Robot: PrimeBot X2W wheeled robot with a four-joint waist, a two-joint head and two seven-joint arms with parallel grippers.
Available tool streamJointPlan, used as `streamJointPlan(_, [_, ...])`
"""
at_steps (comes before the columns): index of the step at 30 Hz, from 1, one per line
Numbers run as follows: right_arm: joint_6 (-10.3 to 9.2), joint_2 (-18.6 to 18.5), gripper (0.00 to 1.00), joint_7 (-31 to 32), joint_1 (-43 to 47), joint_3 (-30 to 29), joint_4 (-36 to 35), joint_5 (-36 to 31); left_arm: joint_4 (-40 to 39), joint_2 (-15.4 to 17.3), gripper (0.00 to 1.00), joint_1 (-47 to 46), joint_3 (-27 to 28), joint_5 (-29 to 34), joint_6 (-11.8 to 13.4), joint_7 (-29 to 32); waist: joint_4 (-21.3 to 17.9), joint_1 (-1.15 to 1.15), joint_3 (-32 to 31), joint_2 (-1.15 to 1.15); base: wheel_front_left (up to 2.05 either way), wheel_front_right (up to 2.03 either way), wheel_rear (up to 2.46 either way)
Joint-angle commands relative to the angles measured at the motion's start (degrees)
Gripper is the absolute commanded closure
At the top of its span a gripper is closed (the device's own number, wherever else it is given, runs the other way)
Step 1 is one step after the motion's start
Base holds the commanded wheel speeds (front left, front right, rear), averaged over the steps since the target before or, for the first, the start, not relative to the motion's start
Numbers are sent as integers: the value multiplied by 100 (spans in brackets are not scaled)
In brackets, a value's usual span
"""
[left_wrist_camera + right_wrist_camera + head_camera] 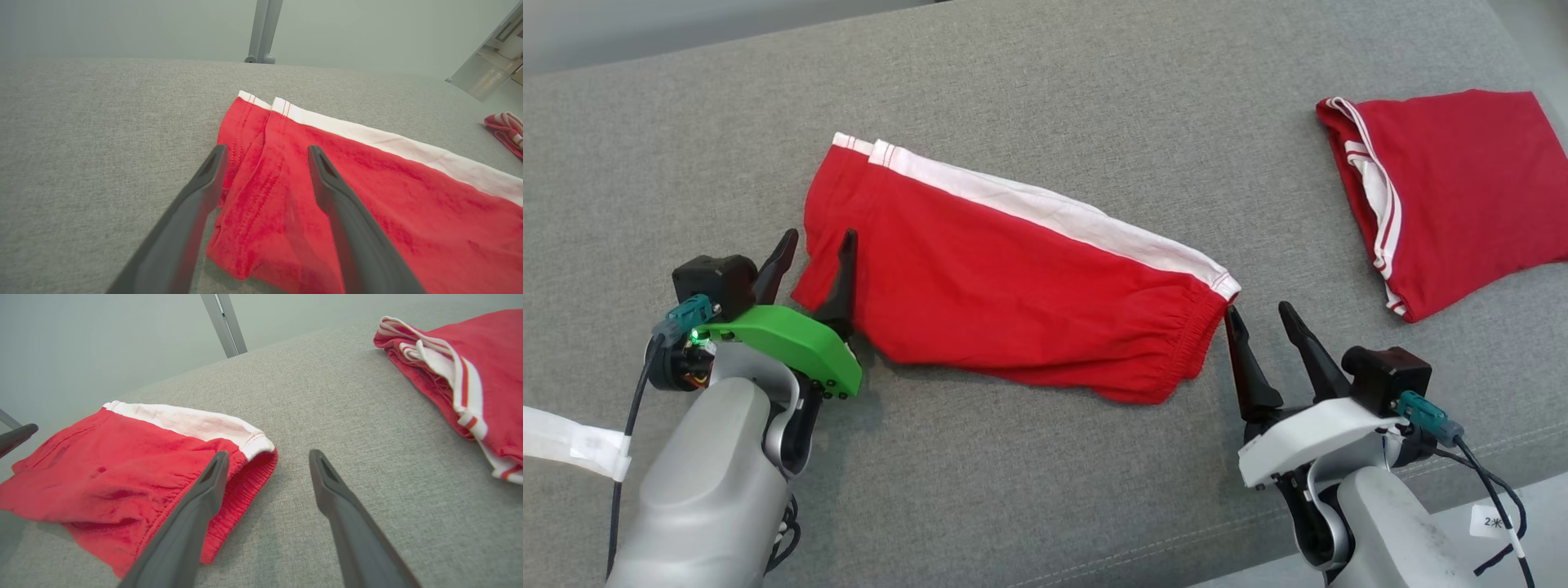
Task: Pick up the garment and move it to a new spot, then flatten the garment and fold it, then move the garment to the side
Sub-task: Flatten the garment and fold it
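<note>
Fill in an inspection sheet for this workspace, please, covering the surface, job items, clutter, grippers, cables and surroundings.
Surface: grey fabric surface, seam along the near edge.
Job's things: red shorts with white side stripe, laid lengthwise, slightly wrinkled.
Clutter: second red garment, folded, far right.
Grippers: left gripper open, straddling the shorts' hem end; right gripper open, just beside the waistband end.
Cables: left wrist cable and right wrist cable, black, off the cloth.
Surroundings: grey metal post, pale wall.

bare grey surface [1258, 163] lies open between the shorts [1013, 278] and second garment [1462, 196].
</note>
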Motion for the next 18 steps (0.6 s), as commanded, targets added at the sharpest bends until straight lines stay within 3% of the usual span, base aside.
streamJointPlan(1, [-5,-13,0,-18,95,-43,-31,-58,-30,-8,0,102,33,58,38,-15,-33,0,-37,67,0,0,0])
streamJointPlan(18, [-5,-11,0,-18,231,-254,-843,-156,552,28,0,-461,-157,172,60,378,-394,0,-11,67,0,0,0])
